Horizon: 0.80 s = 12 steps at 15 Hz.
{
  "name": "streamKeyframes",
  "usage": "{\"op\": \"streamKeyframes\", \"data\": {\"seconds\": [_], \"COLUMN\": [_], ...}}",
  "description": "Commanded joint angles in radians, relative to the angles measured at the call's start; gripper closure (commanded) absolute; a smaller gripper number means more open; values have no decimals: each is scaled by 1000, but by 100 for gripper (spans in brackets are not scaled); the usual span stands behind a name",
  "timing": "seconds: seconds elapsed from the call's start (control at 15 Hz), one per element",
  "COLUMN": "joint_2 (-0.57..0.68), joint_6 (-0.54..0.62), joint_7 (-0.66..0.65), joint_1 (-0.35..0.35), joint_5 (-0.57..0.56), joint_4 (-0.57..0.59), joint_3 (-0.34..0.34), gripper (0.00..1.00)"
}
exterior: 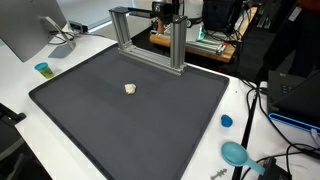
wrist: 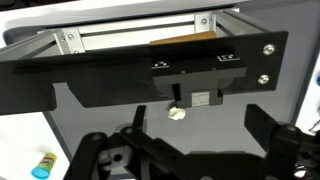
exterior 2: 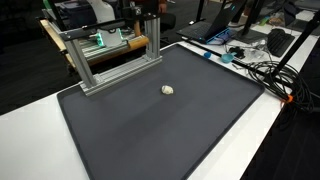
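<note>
Your gripper (wrist: 180, 140) hangs high by the metal frame (exterior: 150, 35) at the far edge of the dark mat (exterior: 100, 120), fingers spread wide and holding nothing. The small pale lump (exterior: 130, 88) lies alone near the middle of the mat, well apart from the gripper. It may be a crumpled scrap, but it's too small to tell. A blue lump (exterior: 226, 121) sits on the white table (exterior: 20, 80) just off the mat's edge
</note>
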<state>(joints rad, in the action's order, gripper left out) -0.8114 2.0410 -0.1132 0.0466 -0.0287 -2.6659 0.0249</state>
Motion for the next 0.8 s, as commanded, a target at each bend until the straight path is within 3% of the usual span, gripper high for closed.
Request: {"op": "streamKeyframes", "data": {"seconds": [0.0,0.47,0.73], "joint_2": [-1,-12,-1], "joint_6": [-3,81,48], "joint_7": [1,17,9], "joint_1": [1,-24,-12], "joint_5": [0,24,5], "joint_4": [-2,-74,-51], "joint_3": [1,-9,2], "gripper": [0,0,0]}}
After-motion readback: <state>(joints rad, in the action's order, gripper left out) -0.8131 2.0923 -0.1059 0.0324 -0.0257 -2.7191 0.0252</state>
